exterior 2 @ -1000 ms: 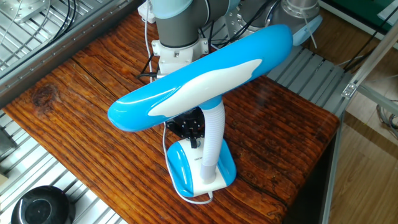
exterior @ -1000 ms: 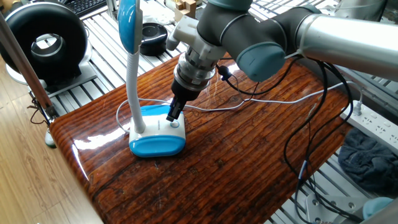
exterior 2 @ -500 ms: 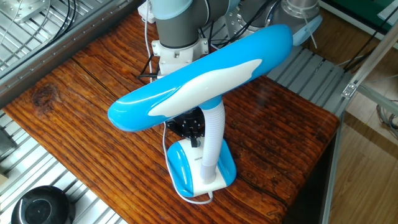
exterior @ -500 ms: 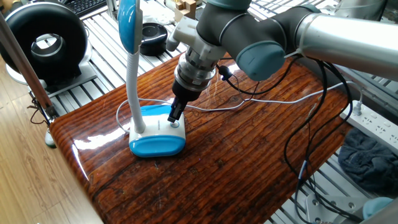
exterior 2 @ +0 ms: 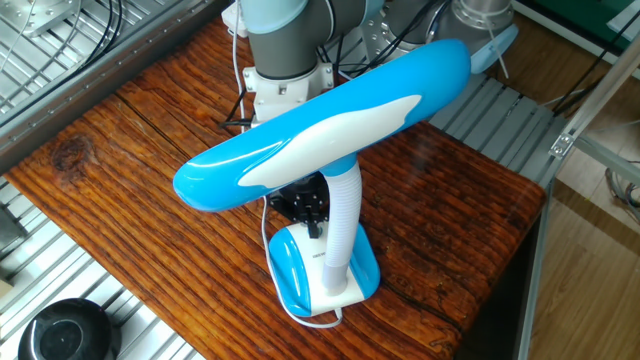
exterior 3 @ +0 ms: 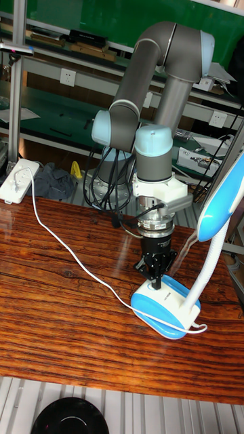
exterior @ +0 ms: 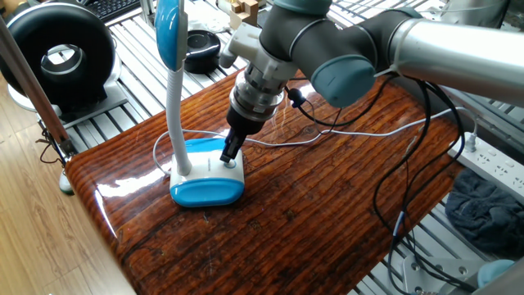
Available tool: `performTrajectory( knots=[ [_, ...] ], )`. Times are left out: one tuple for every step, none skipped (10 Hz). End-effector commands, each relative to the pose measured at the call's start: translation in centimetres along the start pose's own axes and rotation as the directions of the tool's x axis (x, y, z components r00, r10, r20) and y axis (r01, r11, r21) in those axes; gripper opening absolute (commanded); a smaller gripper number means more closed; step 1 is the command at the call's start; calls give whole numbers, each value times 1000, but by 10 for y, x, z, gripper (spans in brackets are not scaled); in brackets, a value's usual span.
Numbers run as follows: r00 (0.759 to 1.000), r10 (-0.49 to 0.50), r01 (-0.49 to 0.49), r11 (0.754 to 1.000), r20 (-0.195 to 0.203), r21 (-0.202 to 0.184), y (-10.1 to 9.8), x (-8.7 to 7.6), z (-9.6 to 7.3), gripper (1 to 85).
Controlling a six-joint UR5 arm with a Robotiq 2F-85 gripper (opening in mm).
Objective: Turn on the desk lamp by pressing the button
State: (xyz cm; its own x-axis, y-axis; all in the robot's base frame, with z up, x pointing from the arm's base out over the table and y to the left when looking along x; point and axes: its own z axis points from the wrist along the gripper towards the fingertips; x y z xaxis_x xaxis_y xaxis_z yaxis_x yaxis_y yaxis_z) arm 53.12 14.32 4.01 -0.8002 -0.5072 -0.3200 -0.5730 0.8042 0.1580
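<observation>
Dark, glossy wooden table (exterior: 327,238) at the near edge, bare wood in front and to the sides of the work area.

Next in: desk lamp (exterior: 205,190), standing upright on the table near its left end in one fixed view. Rounded sky-blue and white base flat on the wood. Bendy white neck (exterior: 175,115) rising from the rear of the base. Oval blue-and-white head (exterior 2: 320,125) overhanging the base, seen large in the other fixed view. Thin white cord (exterior: 352,131) looping round the base and trailing off across the table.

Directly above the base: gripper (exterior: 232,152), pointing down, its black fingers drawn together to a single tip in the tall fixed view, grasping nothing. Tip set on or just above the small button (exterior: 229,163) on the white top of the base; actual contact not resolvable from these views.

Status, as a judgement:
- Approach and alignment over the button: done.
- Press: in hand, or about to begin.
- Lamp lit: not confirmed. No glow on the head, no bright pool on the wood below it.
- Left to do: complete the downward push, verify light, then lift clear without snagging the cord or nudging the neck.

Behind the gripper: grey arm joints and dark cables. Farther back, off the table: black round fan (exterior: 57,57) on a slatted metal bench.
</observation>
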Motion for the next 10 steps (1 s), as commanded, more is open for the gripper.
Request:
performTrajectory(
  knots=[
    [1000,13,-12,1000,11,-7,-1,-2,0,10],
    [1000,12,-12,1000,9,-4,-1,-2,0,10],
    [1000,10,-10,1000,9,-4,-2,-1,1,10],
    [1000,16,-16,1000,10,-13,0,-1,2,10],
    [1000,22,-22,1000,13,-18,1,-2,2,10],
    [1000,25,-24,999,16,-22,2,-2,1,10],
    [1000,25,-24,999,16,-22,2,-2,1,10],
    [1000,25,-24,999,17,-21,2,-3,1,10],
    [1000,25,-25,999,19,-21,2,-3,1,10],
    [999,28,-28,999,14,-17,0,-1,2,10]
  ],
)
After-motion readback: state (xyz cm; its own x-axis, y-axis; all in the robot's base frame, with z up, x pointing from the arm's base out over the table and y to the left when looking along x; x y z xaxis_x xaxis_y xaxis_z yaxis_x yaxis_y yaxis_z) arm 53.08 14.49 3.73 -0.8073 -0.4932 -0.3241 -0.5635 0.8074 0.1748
